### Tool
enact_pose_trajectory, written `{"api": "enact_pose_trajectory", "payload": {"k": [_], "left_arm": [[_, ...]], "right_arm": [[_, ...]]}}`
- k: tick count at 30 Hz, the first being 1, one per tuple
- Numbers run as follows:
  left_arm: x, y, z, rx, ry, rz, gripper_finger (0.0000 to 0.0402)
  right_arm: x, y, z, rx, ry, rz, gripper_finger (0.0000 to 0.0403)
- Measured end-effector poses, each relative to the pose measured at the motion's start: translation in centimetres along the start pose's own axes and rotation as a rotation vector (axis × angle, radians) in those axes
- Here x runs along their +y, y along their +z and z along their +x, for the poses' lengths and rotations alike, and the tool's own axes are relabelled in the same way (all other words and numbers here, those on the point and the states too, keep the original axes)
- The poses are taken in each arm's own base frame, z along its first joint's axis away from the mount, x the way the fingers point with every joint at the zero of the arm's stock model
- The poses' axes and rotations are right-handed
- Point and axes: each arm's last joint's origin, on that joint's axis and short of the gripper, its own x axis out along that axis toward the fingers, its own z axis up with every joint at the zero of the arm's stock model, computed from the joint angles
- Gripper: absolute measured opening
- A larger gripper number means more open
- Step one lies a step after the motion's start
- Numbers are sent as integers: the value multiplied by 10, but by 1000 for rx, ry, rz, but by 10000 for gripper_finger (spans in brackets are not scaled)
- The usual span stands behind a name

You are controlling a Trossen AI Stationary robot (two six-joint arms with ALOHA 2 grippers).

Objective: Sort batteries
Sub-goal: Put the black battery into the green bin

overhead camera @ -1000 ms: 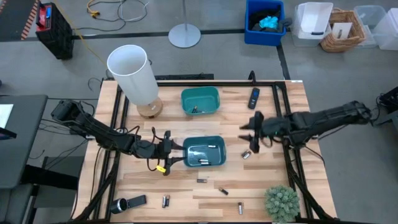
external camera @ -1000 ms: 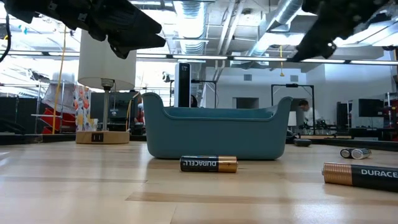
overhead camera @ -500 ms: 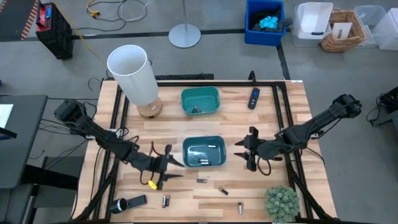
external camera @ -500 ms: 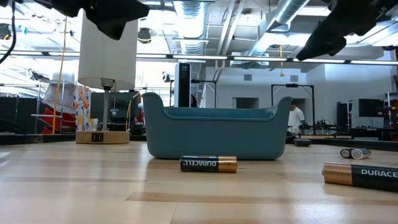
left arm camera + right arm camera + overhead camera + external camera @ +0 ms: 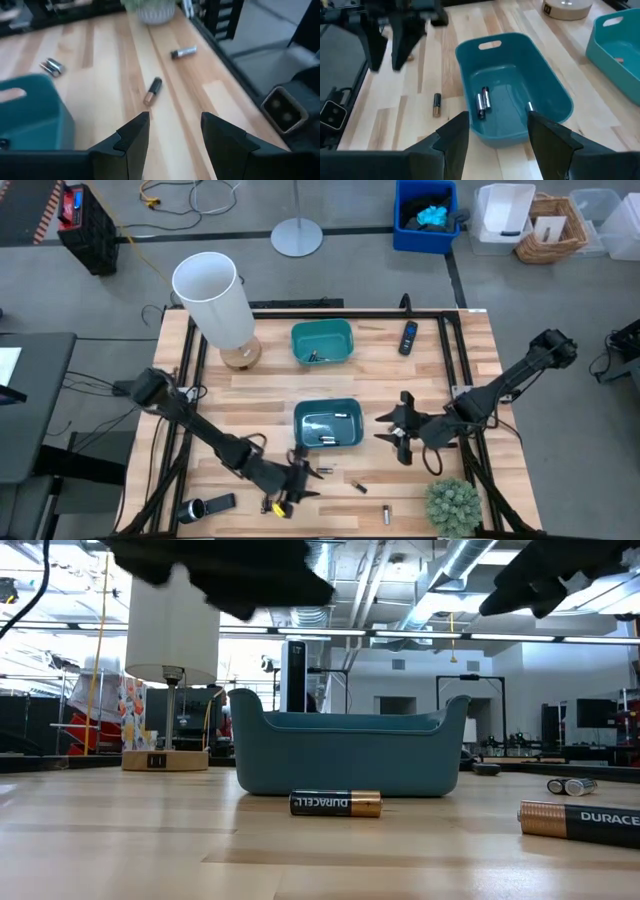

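Loose batteries lie on their sides along the table's near part: one just in front of the near teal bin, one and one further right. The near bin holds three silvery batteries; the far teal bin holds a couple more. My left gripper hovers open over the near strip, and a copper-ended battery lies ahead of its fingers. My right gripper hovers open right of the near bin, facing it. A pair of batteries lies near it.
A white lamp stands at the far left corner, and a black remote lies by the far bin. A potted plant fills the near right corner. A flashlight-like cylinder and a black device lie at the near left edge.
My left gripper has swung from beside the near bin's left end toward the table's near edge and to the right, ending in front of the bin. My right gripper has moved toward the near edge and hovers beside the bin's right end. The batteries have stayed where they were.
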Motion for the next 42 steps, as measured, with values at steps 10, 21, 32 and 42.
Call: {"api": "enact_pose_trajectory", "payload": {"k": [10, 21, 32, 42], "left_arm": [[-8, -3, 40, 202, 85, 9, 173], [7, -13, 45, 323, 166, -90, 173], [8, -27, 52, 379, 177, -111, 173], [12, -31, 51, 426, 183, -120, 173]], "right_arm": [[2, 1, -1, -31, -10, -3, 216], [2, 3, -1, -50, -14, -19, 216], [1, 4, 0, -54, -25, -24, 216], [0, 6, 0, -64, -27, -28, 216]]}}
